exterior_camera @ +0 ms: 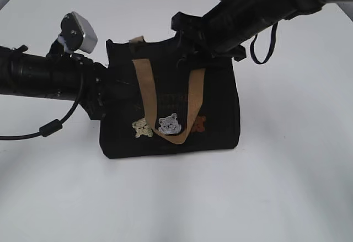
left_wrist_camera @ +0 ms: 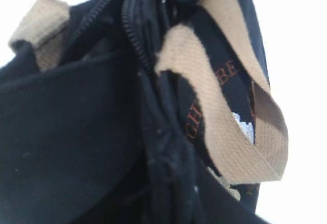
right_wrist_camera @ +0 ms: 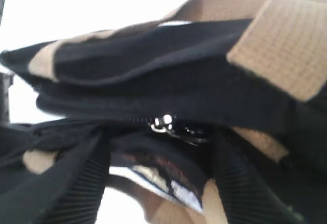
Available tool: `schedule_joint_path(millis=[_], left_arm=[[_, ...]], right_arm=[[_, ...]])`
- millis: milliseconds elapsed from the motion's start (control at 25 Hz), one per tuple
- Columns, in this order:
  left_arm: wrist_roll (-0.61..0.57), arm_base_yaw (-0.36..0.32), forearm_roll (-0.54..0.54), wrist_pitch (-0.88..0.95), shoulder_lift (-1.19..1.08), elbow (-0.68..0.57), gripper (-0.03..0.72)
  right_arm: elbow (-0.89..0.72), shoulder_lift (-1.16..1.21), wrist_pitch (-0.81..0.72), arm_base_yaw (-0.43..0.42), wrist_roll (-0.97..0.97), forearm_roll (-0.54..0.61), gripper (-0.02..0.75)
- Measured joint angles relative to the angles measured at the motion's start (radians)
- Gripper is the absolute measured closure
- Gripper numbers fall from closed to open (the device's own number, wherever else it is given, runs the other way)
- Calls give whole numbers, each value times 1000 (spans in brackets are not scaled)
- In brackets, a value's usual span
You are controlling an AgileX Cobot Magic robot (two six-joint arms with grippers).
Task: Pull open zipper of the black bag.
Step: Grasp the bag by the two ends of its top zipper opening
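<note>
The black bag [exterior_camera: 215, 109] stands upright mid-table, with tan straps [exterior_camera: 144, 87] and bear patches [exterior_camera: 169, 123] on its front. My left gripper [exterior_camera: 107, 96] is shut on the bag's left end. In the left wrist view black fabric fills the frame, and the zipper [left_wrist_camera: 134, 30] runs down its upper middle. My right gripper [exterior_camera: 190, 43] sits over the bag's top. In the right wrist view, the right gripper [right_wrist_camera: 161, 150] is open. Its ribbed fingers [right_wrist_camera: 87, 183] stand apart, with the silver pull [right_wrist_camera: 166, 121] and ring [right_wrist_camera: 193, 133] lying free just ahead of them.
The bag rests on a white table [exterior_camera: 276, 198]. The left arm's camera housing [exterior_camera: 80, 32] stands up beside the bag's top left corner. A cable [exterior_camera: 55, 126] hangs under the left arm. A black cable loop [exterior_camera: 265, 49] dangles from the right arm.
</note>
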State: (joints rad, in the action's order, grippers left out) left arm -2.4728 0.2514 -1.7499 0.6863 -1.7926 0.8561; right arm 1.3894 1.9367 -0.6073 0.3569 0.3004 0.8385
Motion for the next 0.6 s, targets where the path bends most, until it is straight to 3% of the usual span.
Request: schedule_joint_path(millis=[40, 160, 240, 320, 600], left_arm=[[1, 0, 0, -5, 0, 0, 622], [1, 0, 2, -9, -1, 0, 622], [1, 0, 0, -10, -1, 0, 622], [1, 0, 0, -7, -1, 0, 622], [1, 0, 1, 1, -1, 0, 622]], right_arm=[[6, 19, 16, 6, 0, 0, 291], [7, 42, 68, 17, 1, -25, 604], [6, 29, 66, 14, 4, -47, 706], [6, 4, 32, 6, 5, -88, 738], [6, -116, -89, -101, 14, -177, 738]])
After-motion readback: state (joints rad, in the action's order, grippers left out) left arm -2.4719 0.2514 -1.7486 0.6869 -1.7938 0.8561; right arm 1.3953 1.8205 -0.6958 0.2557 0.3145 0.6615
